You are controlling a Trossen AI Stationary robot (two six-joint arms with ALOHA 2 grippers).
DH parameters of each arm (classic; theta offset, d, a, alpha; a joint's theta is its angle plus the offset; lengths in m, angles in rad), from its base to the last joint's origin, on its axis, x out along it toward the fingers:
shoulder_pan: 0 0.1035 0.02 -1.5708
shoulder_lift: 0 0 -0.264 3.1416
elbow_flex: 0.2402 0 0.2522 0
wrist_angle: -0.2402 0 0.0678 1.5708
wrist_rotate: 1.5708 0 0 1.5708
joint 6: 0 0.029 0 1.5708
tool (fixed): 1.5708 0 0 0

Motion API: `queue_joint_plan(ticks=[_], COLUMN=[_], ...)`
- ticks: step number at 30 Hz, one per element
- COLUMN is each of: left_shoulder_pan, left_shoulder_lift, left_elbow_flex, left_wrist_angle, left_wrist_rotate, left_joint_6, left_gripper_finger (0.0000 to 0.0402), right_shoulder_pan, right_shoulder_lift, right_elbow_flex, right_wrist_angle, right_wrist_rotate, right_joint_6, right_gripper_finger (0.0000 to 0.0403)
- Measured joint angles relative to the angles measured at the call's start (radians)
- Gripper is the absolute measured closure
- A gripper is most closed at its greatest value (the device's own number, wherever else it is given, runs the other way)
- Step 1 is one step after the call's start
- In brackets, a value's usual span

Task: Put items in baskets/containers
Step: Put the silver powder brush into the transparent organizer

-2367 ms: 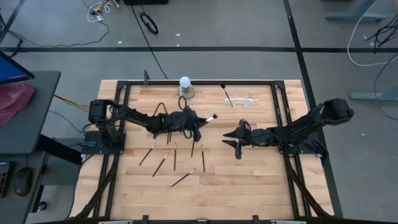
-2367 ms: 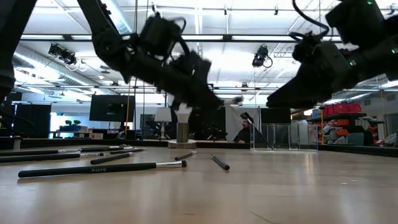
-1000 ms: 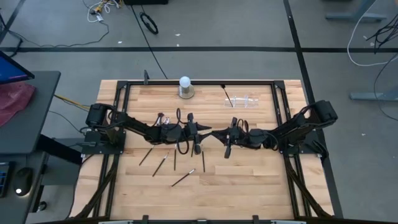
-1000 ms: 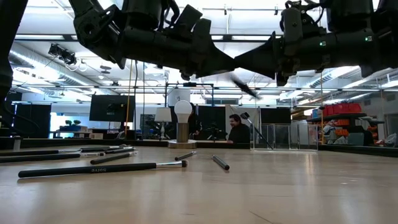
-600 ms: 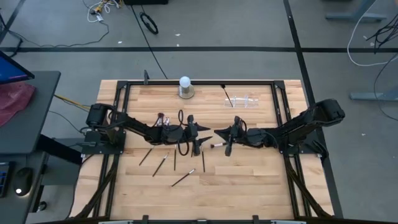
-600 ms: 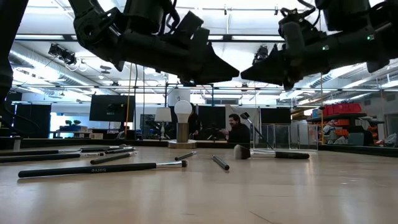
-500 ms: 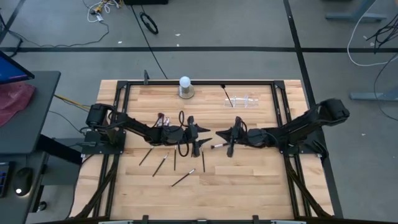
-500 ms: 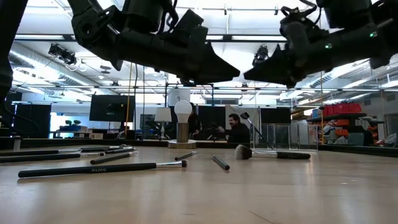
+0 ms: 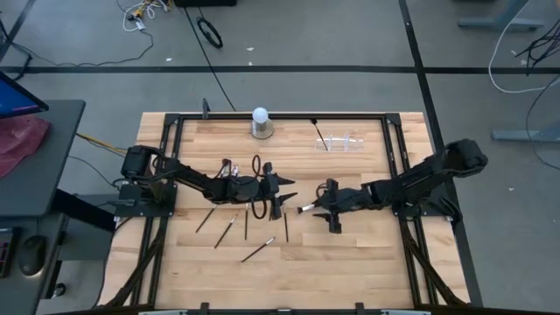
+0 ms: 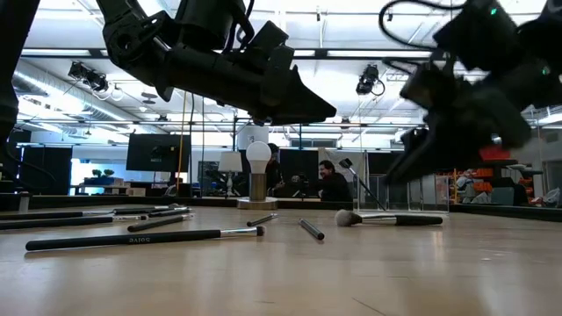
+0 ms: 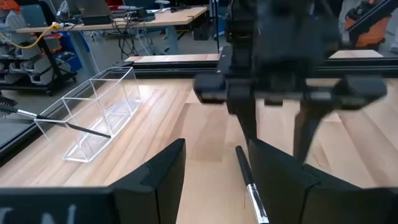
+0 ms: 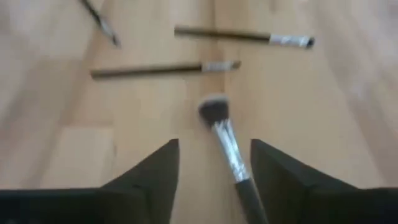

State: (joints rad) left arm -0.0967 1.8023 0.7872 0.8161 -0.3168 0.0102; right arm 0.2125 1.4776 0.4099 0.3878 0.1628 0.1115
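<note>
Both arms reach low toward the middle of the table (image 9: 350,254), tips facing each other, near but apart. Left arm runs from its base at the table's left edge, elbow bent, wrist level; left gripper (image 9: 282,197) hangs above the wood just left of table centre, fingers (image 11: 163,171) spread with a clear gap. Right arm stretches from the table's right edge, forearm sloping down, wrist pitched toward the surface; right gripper (image 9: 333,213) sits just right of table centre, fingers (image 12: 154,167) parted, holding nothing.
</note>
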Motion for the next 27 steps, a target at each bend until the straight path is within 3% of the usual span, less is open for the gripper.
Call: queue_joint_plan(ticks=[4,7,11,17,21,27], left_shoulder_pan=[0.0,0.0,0.0,0.0,-0.004,-0.035], left_shoulder_lift=[0.0,0.0,0.0,0.0,-0.003,-0.069], left_elbow_flex=[0.0,0.0,0.0,0.0,0.0,0.002], left_wrist_angle=[0.0,0.0,0.0,-0.004,-0.007,-0.068], left_wrist_rotate=[0.0,0.0,0.0,0.0,-0.001,-0.005], left_joint_6=[0.0,0.0,0.0,0.001,0.033,0.134], left_gripper_finger=[0.0216,0.0216,0.0216,0.0216,0.0216,0.0216], right_shoulder_pan=[-0.022,-0.047,-0.064,-0.075,-0.076,-0.06], right_shoulder_lift=[0.094,0.141,0.176,0.18,0.186,0.191], right_elbow_flex=[0.0,0.002,0.004,-0.005,-0.081,-0.25], right_wrist_angle=[0.025,0.039,0.032,0.02,0.192,0.643], right_wrist_rotate=[0.012,-0.003,-0.016,-0.014,-0.016,-0.017], right_joint_6=[-0.019,-0.008,-0.007,0.004,0.053,0.133], right_gripper_finger=[0.0179,0.0196,0.0254,0.0376,0.0372,0.0369])
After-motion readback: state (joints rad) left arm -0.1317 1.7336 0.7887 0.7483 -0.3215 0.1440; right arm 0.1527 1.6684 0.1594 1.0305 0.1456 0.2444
